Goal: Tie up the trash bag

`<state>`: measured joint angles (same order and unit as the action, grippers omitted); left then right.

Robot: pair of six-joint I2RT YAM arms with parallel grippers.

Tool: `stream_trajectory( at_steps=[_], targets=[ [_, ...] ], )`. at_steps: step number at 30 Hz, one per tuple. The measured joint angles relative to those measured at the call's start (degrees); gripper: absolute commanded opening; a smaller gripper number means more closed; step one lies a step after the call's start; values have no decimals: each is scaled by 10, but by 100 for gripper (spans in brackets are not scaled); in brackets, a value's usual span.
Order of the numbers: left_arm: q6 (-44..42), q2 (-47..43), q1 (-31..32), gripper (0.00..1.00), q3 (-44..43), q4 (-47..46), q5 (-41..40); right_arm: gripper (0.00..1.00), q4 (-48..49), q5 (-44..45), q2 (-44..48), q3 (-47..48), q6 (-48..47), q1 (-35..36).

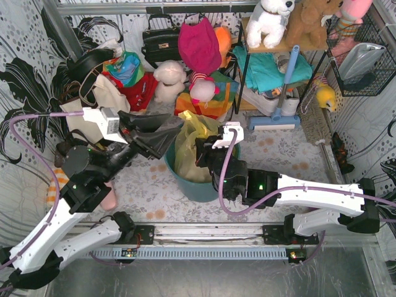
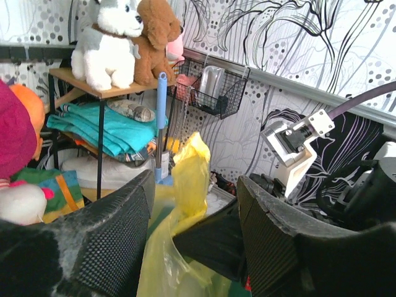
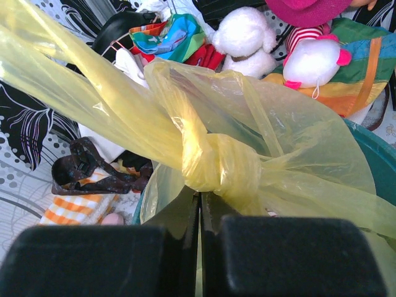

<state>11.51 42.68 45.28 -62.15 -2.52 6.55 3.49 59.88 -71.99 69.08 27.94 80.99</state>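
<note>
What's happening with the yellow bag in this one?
Two arms are tying the trash bag, which sits in a teal bin. A knot is already formed in its neck. The right gripper has its jaws shut on plastic just under the knot; the left gripper has its jaws open just short of a loose strand.

Both arms are smooth white shells linked by chunky black joints. The left arm (image 1: 40, 235) and right arm (image 1: 315, 195) each trail a thin purple cable (image 1: 49, 114) to a boxy white camera mount (image 1: 102, 120) at the wrist. Small green lights (image 1: 260, 185) glow on the right arm's black joints. The left pincer (image 2: 195, 179) has broad black fingers (image 2: 111, 241) with a fine grid texture. The right pincer (image 3: 200, 216) shows two matt black blocks. Black bases (image 1: 140, 234) sit on a grey rail (image 1: 204, 252).
</note>
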Motion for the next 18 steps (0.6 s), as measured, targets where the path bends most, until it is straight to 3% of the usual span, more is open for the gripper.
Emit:
stream_trajectory(
  at_steps=[7, 14, 18],
  targets=[
    [50, -24, 0, 57, 36, 35, -20, 0, 0, 0, 1, 0, 1, 0],
    [84, 35, 0, 54, 53, 64, -21, 0, -9, 0, 2, 0, 9, 0],
    [93, 67, 0, 46, 54, 73, -18, 0, -13, 4, 4, 0, 12, 0]
  ],
)
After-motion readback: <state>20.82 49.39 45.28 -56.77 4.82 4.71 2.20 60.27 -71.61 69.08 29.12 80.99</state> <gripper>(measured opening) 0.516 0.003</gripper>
